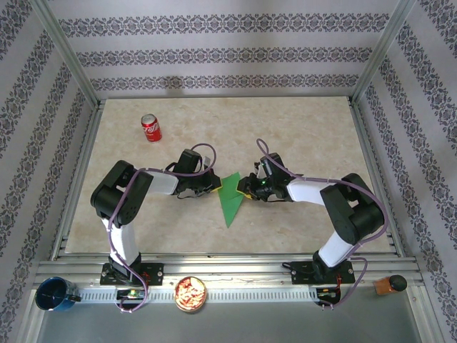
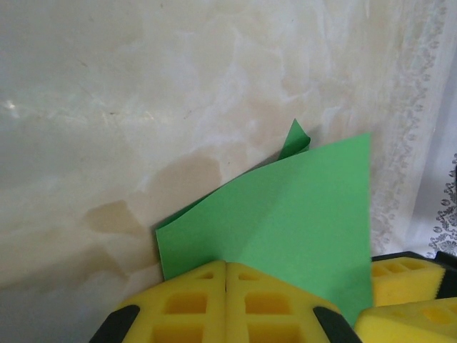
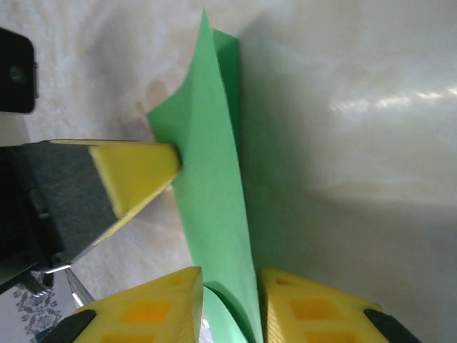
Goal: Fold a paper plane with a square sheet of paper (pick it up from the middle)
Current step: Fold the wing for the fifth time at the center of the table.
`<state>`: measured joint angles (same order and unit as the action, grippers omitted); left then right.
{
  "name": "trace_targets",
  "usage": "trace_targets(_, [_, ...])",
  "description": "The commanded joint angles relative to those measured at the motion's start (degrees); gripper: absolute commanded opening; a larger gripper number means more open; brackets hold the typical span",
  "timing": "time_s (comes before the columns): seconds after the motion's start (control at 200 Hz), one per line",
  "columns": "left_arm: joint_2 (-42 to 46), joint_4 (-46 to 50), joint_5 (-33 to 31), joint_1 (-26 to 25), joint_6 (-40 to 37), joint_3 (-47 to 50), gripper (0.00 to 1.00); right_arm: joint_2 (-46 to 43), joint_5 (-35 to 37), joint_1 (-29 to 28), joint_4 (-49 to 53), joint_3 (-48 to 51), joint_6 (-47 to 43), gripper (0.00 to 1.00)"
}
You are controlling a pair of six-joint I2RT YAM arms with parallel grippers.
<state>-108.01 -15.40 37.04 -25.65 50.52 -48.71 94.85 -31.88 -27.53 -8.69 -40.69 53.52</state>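
Round blue cup (image 1: 56, 294), at the near-left corner beside the left arm's base. Red metal soda can (image 1: 151, 128), upright on the marbled beige tabletop (image 1: 300, 136), far left, well apart from both arms. Small round bowl (image 1: 191, 293) of pale pieces, on the near rail between the two bases. Left gripper (image 1: 216, 187) (image 2: 226, 268), yellow foam fingers pressed together, pinching one edge of the paper; one finger (image 3: 136, 168) meets that edge in the right wrist view. Thin bright green paper dart (image 1: 232, 200) (image 2: 300, 214) (image 3: 211, 179), creased, mid-table between the grippers, its point towards the near edge, its wide end raised. Right gripper (image 1: 246, 187) (image 3: 230, 279), fingers narrowly apart on either side of the paper dart; whether they press it cannot be told. Small orange-brown object (image 1: 389, 284), black-topped, at the near-right corner.
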Motion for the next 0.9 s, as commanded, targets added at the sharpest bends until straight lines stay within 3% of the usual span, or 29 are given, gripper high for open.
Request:
trace_targets(0.0, [-4.0,2.3,0.7,-0.7,-4.2,-1.7,0.00,2.0,-3.5,1.3,-0.3,-2.6,-5.4,0.26])
trace_targets(0.23, [-5.1,5.8,2.2,-0.8,-10.4,-4.1,0.00,4.5,-8.1,2.6,3.6,-6.1,-11.4,0.21])
trace_targets(0.5, [-4.9,10.4,4.9,-0.8,-16.9,-8.2,0.00,7.5,-11.1,3.6,2.6,-7.3,-10.7,0.14])
trace_targets(0.57, [-3.5,11.2,4.6,-0.8,-17.3,-8.9,0.01,7.0,-10.3,3.6,1.7,-6.7,-9.2,0.11])
trace_targets(0.699, [2.1,11.7,2.6,-0.8,-17.5,-8.0,0.14,4.9,-7.4,3.5,-0.6,-4.9,-4.4,0.04])
trace_targets(0.894, [15.0,12.6,-5.7,-3.4,-23.2,-3.0,0.23,-1.0,1.8,3.3,-10.3,1.7,9.2,0.00])
